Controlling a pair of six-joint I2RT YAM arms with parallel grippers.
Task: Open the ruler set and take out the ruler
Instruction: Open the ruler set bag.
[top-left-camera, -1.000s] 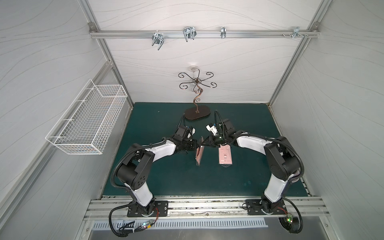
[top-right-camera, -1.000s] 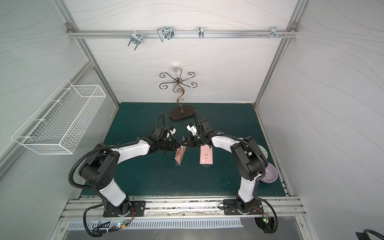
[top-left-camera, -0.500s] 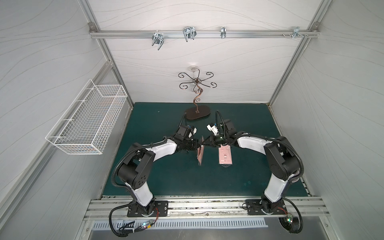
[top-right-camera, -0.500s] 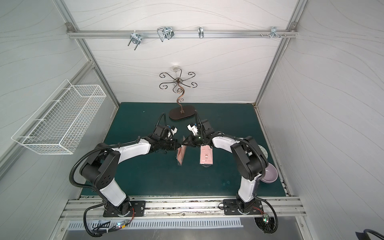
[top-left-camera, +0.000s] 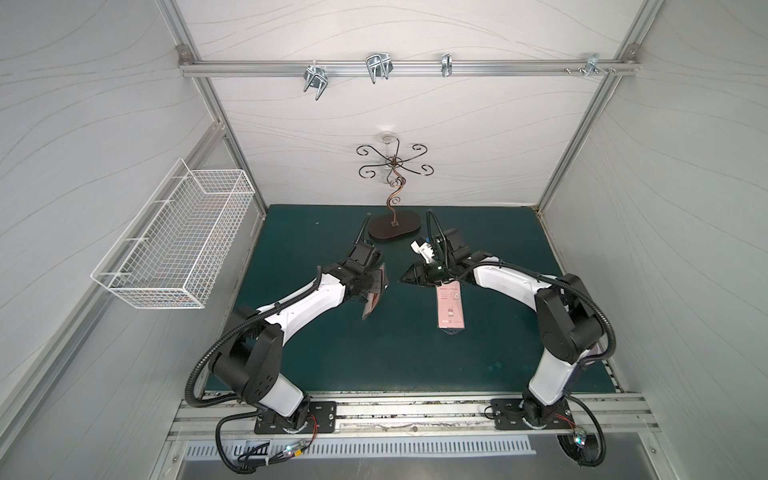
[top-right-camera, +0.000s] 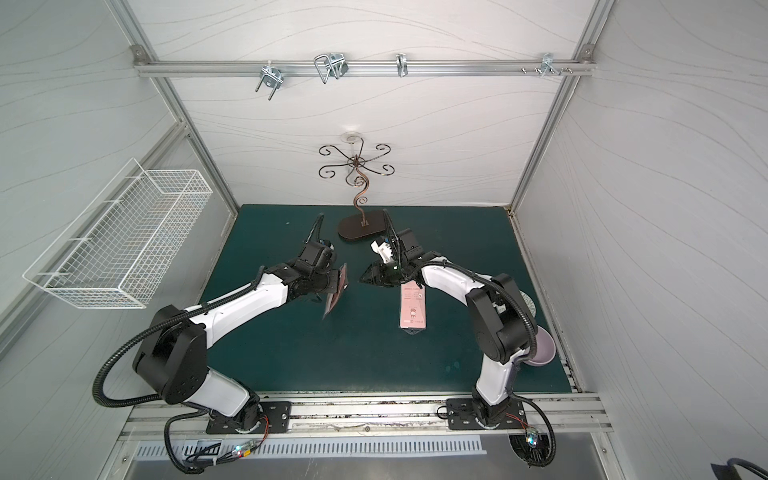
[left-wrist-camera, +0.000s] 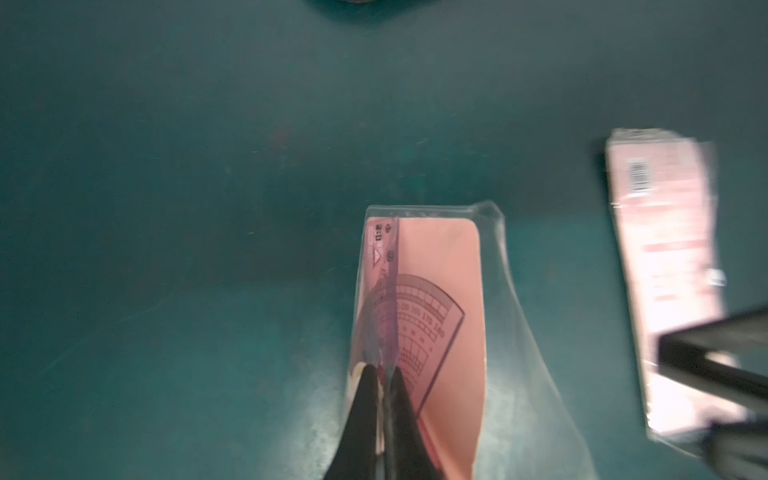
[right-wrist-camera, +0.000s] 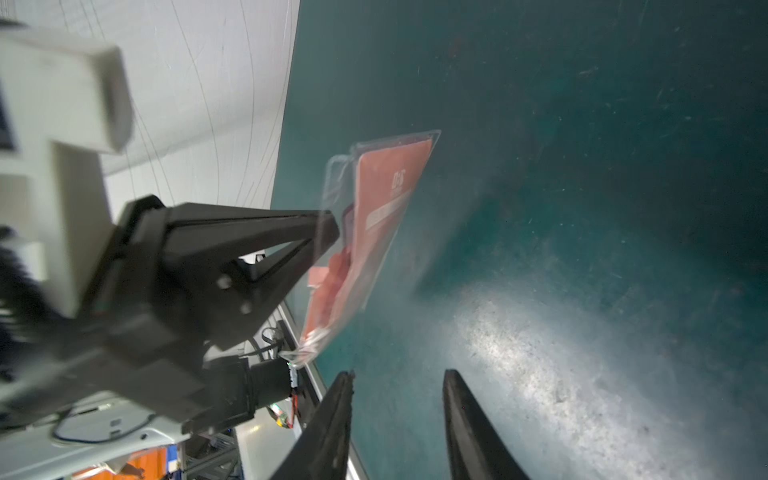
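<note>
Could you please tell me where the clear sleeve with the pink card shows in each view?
Both top views: the sleeve hangs over the mat, mid-picture, at the left arm's end.
Left wrist: it runs from the left tool to the picture's middle.
Right wrist: near the middle, tilted, pinched at one edge.
Shared landmark: the left tool, shut on the sleeve in every view.

Clear pouch (right-wrist-camera: 390, 208): off the tabletop (top-left-camera: 374, 353), hanging on edge, with a pink card (left-wrist-camera: 449, 257) and a see-through protractor (left-wrist-camera: 419, 332) inside.
Pink pack (top-left-camera: 449, 309): flat on the tabletop, barcode up, near the pouch but apart from it.
</note>
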